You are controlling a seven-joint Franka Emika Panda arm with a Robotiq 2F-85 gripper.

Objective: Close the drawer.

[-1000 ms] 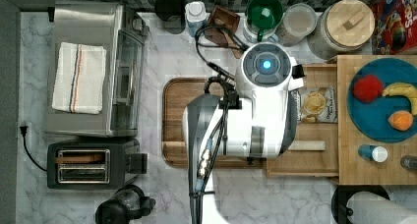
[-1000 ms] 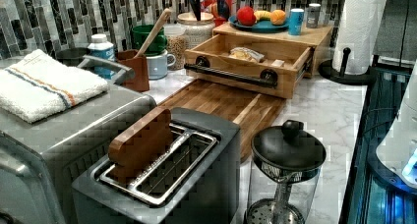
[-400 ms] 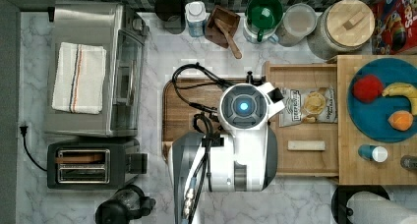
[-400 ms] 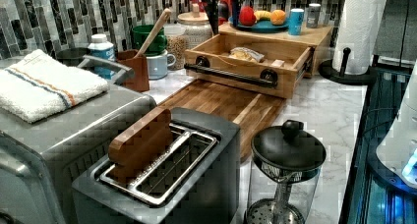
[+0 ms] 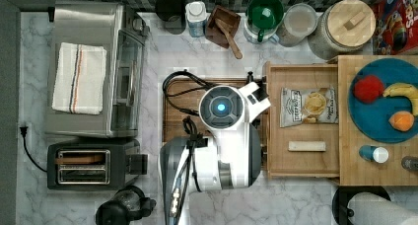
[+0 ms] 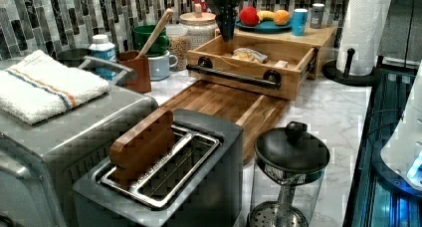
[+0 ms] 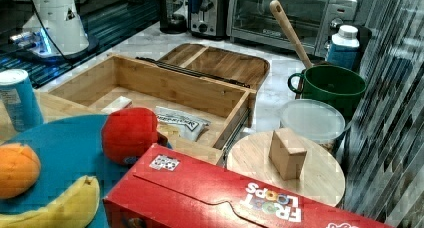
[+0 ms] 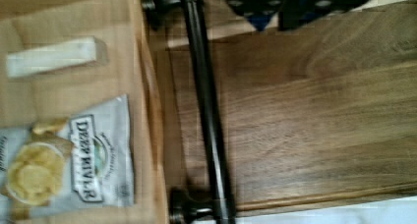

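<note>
Standing pulled out over the cutting board (image 6: 226,105), the drawer (image 5: 301,161) is holding a chip bag (image 5: 309,106). Pincer (image 6: 226,25) is hovering above the drawer's handle (image 6: 234,74); its opening cannot be told.

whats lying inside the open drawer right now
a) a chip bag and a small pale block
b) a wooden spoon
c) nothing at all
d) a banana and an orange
a: the top view shows a chip bag and a small pale block lying apart on the bottom of the drawer; the fruit sits on the blue plate instead.
</note>
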